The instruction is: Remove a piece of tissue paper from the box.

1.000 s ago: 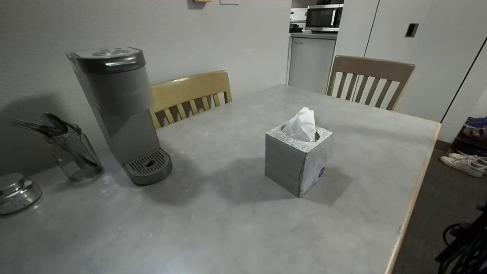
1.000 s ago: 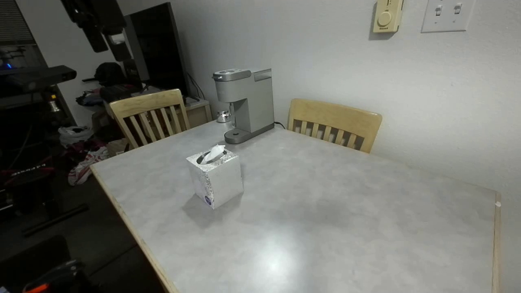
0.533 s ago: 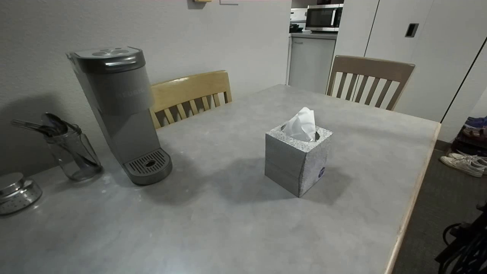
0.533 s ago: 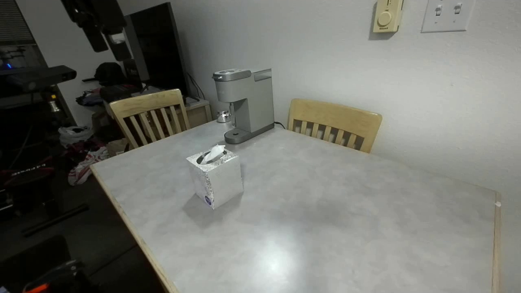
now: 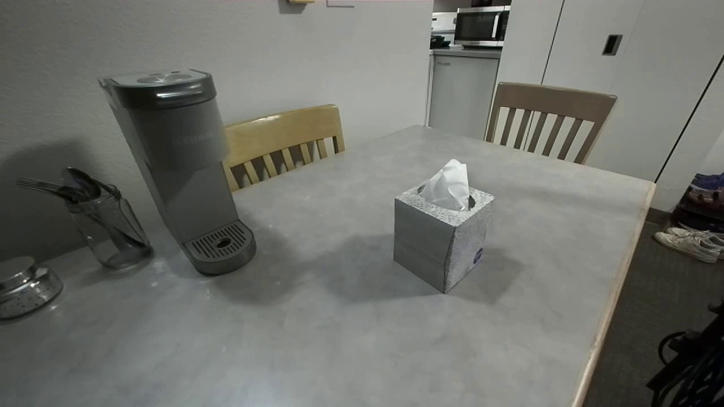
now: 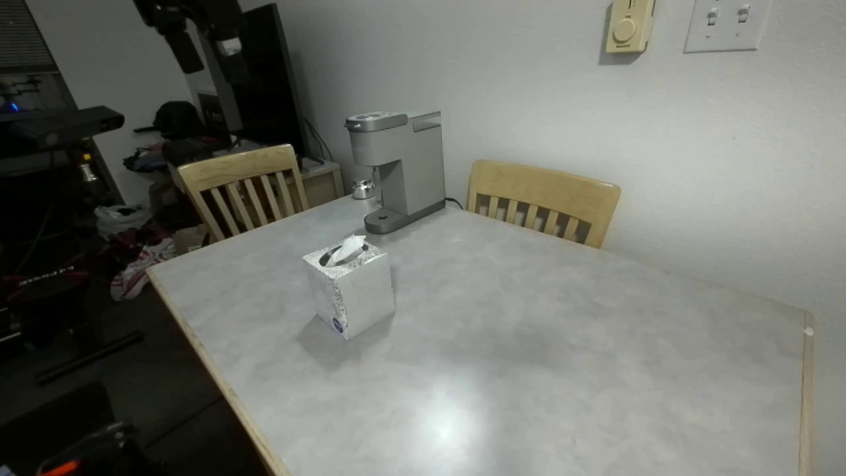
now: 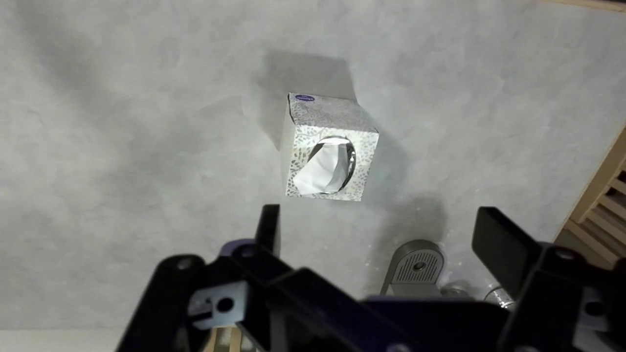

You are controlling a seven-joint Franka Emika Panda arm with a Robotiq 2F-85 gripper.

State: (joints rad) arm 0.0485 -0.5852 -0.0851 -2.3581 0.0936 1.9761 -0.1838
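Observation:
A patterned grey-white tissue box (image 5: 421,240) stands upright on the grey table; it also shows in an exterior view (image 6: 363,297) and in the wrist view (image 7: 327,112). A white tissue (image 5: 448,186) sticks up from its oval opening and leans to one side in the wrist view (image 7: 320,168). My gripper (image 7: 384,232) is open, its jaws wide apart with nothing between them. It is high above the table, with the box ahead of the fingertips in the wrist view. In an exterior view the gripper (image 6: 211,63) hangs at the top left, apart from the box.
A tall grey coffee maker (image 5: 169,135) stands on the table near the wall; its base shows between the fingers in the wrist view (image 7: 415,266). A glass jar of cutlery (image 5: 113,232) and a small metal-topped jar (image 5: 25,288) are beside it. Chairs (image 5: 288,133) surround the table.
The gripper has moved right and slightly up in an exterior view over the last half second. The tissue box, tissue and coffee maker have not moved.

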